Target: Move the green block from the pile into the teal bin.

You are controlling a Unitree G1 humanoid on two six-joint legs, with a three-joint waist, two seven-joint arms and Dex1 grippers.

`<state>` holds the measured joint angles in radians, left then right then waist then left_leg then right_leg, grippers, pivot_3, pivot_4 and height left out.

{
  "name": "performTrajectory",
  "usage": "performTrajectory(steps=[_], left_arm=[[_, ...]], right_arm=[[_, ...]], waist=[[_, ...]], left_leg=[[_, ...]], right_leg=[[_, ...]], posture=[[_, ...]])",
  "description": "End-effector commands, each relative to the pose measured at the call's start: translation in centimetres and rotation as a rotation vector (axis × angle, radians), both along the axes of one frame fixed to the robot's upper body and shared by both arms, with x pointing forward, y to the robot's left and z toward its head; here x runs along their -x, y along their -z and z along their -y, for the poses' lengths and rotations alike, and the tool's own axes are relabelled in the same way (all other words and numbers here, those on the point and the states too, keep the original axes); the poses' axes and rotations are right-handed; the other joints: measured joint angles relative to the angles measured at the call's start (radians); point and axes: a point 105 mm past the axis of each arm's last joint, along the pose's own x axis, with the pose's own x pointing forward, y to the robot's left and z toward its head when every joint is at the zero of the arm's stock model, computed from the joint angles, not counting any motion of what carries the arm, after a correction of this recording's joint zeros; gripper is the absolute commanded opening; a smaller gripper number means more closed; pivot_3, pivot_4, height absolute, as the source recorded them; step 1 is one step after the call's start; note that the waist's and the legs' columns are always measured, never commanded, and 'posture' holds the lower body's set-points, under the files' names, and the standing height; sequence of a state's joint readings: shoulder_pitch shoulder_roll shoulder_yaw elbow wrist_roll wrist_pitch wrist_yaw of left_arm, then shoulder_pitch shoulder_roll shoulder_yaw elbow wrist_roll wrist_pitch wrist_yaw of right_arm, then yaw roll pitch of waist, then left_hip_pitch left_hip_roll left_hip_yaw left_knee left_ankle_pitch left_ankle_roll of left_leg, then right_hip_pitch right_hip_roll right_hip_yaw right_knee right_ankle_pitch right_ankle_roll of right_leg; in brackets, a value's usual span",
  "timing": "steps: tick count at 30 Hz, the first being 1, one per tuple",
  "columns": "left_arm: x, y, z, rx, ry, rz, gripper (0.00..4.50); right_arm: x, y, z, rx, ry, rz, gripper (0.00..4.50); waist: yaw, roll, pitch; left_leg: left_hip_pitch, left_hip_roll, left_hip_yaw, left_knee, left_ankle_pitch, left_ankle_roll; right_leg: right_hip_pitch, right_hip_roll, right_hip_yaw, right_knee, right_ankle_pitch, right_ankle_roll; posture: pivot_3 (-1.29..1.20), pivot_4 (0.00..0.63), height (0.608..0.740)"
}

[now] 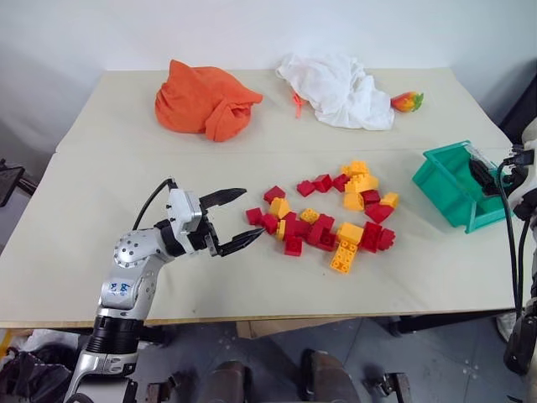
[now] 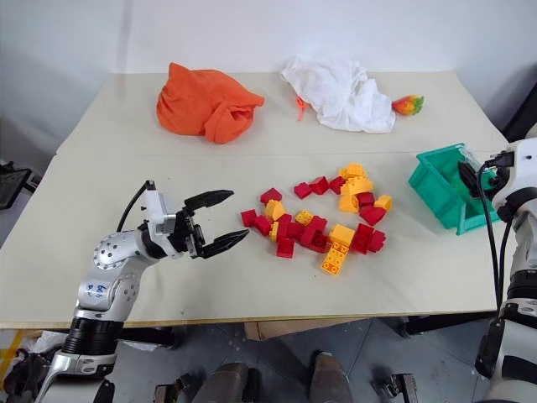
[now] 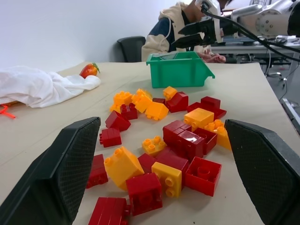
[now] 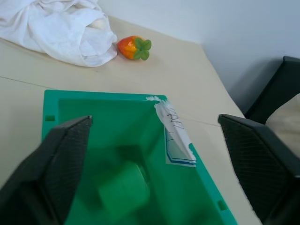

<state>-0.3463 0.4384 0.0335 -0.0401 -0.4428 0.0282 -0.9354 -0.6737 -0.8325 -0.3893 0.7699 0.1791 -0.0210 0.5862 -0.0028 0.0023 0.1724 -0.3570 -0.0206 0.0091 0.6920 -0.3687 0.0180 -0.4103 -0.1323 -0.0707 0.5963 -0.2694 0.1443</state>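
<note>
The green block shows blurred inside the teal bin, low between my right gripper's fingers and touching neither. My right gripper is open just above the bin at the table's right side. The pile of red and yellow-orange bricks lies mid-table. At the pile's left edge, well above the tabletop, my left gripper is open and pointing at the bricks with nothing between its fingers.
An orange cloth, a white cloth and a strawberry toy lie along the far side of the table. A torn paper label hangs on the bin's rim. A person sits beyond the bin.
</note>
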Motion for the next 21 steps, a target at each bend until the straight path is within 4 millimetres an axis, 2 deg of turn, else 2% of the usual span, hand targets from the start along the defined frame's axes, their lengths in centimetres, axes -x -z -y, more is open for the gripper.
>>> performTrajectory(steps=[1, 3, 5, 7, 9, 11, 12, 14, 17, 21], left_arm=[[-0.3, -0.8, -1.2, -0.029, -0.046, 0.049, 4.5], [-0.6, -0.6, -1.7, -0.055, -0.07, 0.053, 4.5], [-0.8, -0.2, -2.6, -0.107, -0.107, 0.057, 4.5], [-0.9, 0.2, -3.4, -0.137, -0.135, 0.048, 4.5], [-1.1, 0.8, -4.5, -0.165, -0.178, 0.025, 4.5], [-1.0, 1.2, -5.5, -0.178, -0.209, 0.013, 4.5], [-0.9, 1.4, -5.9, -0.184, -0.222, 0.008, 4.5], [-0.6, 1.8, -6.5, -0.191, -0.241, -0.005, 4.5], [0.3, 2.7, -7.3, -0.213, -0.258, -0.03, 4.5], [0.3, 2.8, -8.1, -0.228, -0.309, -0.03, 4.5]], right_arm=[[1.1, -4.2, -1.8, 0.023, -0.153, 0.186, 4.46], [1.7, -4.6, -3.7, -0.008, -0.297, 0.231, 4.46], [2.7, -3.4, -6.9, -0.017, -0.498, 0.173, 4.46], [3.7, -2.0, -9.7, -0.005, -0.623, 0.12, 4.46], [5.0, -0.3, -12.6, 0.01, -0.713, 0.09, 4.46], [7.4, 2.8, -15.6, 0.111, -0.867, -0.03, 4.46], [8.4, 4.0, -16.4, 0.137, -0.922, -0.081, 4.46], [9.4, 5.2, -16.9, 0.128, -0.96, -0.131, 4.46], [10.5, 7.3, -16.5, 0.109, -0.97, -0.225, 4.46], [10.4, 7.6, -15.4, 0.092, -0.92, -0.231, 4.46]], waist=[[0.0, 0.0, 0.0], [0.0, 0.001, 0.0], [0.001, 0.001, 0.0], [0.003, 0.001, 0.0], [0.005, 0.001, 0.0], [0.009, 0.001, 0.0], [0.012, 0.001, 0.0], [0.015, 0.001, 0.0], [0.017, 0.002, 0.0], [0.023, 0.002, 0.001]], left_leg=[[0.0, 0.0, 0.0, 0.0, 0.0, 0.0], [0.0, 0.0, 0.0, 0.0, 0.0, 0.0], [0.0, 0.001, 0.0, 0.0, 0.0, 0.0], [0.0, 0.001, -0.002, 0.0, 0.0, 0.0], [0.0, 0.001, -0.003, 0.0, 0.0, 0.0], [0.0, 0.001, -0.007, 0.0, 0.0, 0.0], [0.0, 0.0, -0.009, 0.0, 0.0, 0.0], [0.0, 0.0, -0.011, 0.0, -0.001, 0.001], [0.0, -0.001, -0.009, 0.001, -0.001, 0.002], [0.001, 0.0, -0.01, 0.001, -0.001, 0.002]], right_leg=[[0.0, 0.0, 0.0, 0.0, 0.0, 0.0], [0.0, 0.0, 0.0, 0.0, 0.0, 0.0], [0.0, 0.001, 0.0, 0.0, 0.0, 0.0], [0.001, 0.001, -0.002, 0.0, 0.0, 0.0], [0.001, 0.001, -0.002, 0.0, 0.0, 0.0], [0.001, 0.0, -0.002, 0.0, 0.0, 0.0], [0.001, -0.001, -0.002, 0.0, 0.0, 0.0], [0.001, -0.001, -0.001, -0.001, 0.001, 0.001], [0.001, -0.001, 0.0, -0.002, 0.003, 0.002], [0.002, -0.001, 0.001, -0.003, 0.003, 0.001]], posture=[[0.0, 0.15, 0.74], [0.0, 0.15, 0.74], [0.0, 0.15, 0.74], [0.0, 0.15, 0.74], [0.0, 0.15, 0.74], [0.0, 0.15, 0.74], [0.0, 0.15, 0.74], [0.0, 0.15, 0.74], [0.0, 0.15, 0.74], [0.0, 0.15, 0.74]])
